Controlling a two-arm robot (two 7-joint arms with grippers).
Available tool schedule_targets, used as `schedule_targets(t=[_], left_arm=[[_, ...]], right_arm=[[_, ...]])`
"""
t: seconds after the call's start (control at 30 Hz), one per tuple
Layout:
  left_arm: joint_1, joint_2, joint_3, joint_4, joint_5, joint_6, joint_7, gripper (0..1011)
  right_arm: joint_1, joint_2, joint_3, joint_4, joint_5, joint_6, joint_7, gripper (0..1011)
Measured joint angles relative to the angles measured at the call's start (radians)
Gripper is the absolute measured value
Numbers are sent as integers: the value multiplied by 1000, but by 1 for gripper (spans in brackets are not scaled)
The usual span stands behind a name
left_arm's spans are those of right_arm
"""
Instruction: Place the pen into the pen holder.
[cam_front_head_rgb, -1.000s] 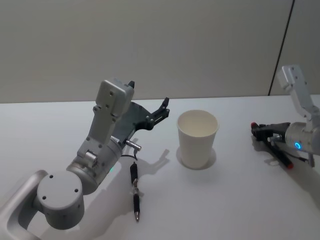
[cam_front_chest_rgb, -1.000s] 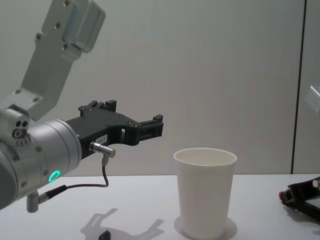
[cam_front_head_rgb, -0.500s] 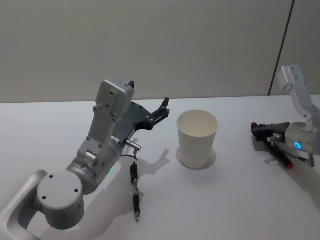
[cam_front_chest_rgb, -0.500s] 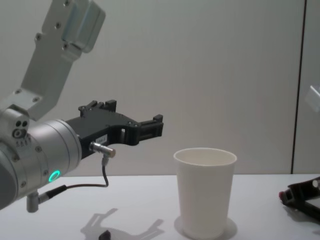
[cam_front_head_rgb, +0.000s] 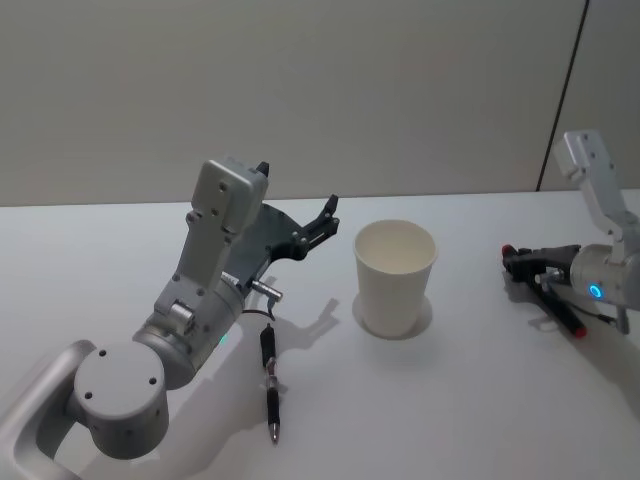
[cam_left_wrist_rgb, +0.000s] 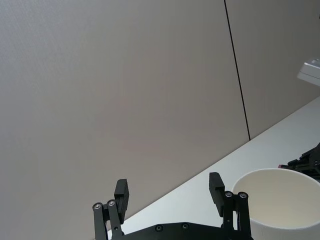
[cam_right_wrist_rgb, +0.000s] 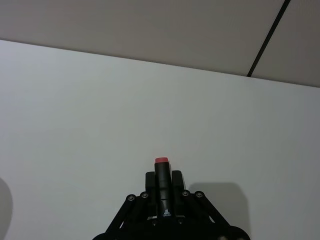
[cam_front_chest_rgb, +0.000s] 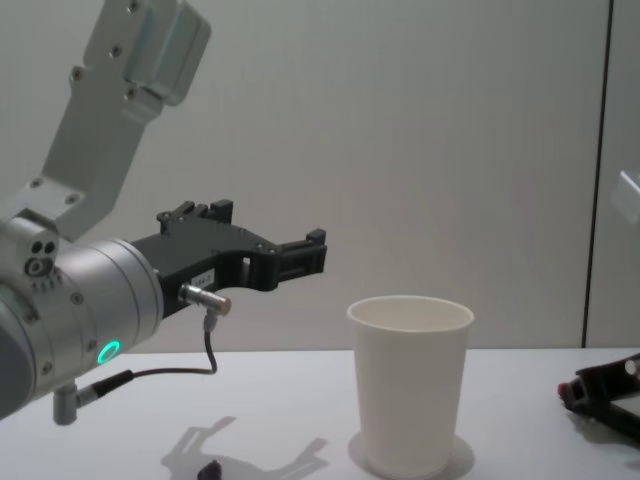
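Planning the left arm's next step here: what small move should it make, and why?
Probably bring the left gripper back and down toward the pen. It is open and empty, raised beside the pen holder, while that pen lies flat on the table nearer the robot. The right gripper, parked far right, is shut on a red-tipped pen.

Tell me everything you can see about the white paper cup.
The white paper cup is plain, tapered toward its base, with a rolled rim. It stands upright on the white table, mouth open, looking empty. Nothing touches it: the open left gripper hovers at its left, above rim height, and the right gripper, shut on a red-tipped pen, rests farther right.
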Motion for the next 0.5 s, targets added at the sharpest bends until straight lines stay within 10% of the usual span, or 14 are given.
schedule_targets(t=[0.5], left_arm=[[0,0,0,0,0,0,0,1001]], right_arm=[[0,0,0,0,0,0,0,182]])
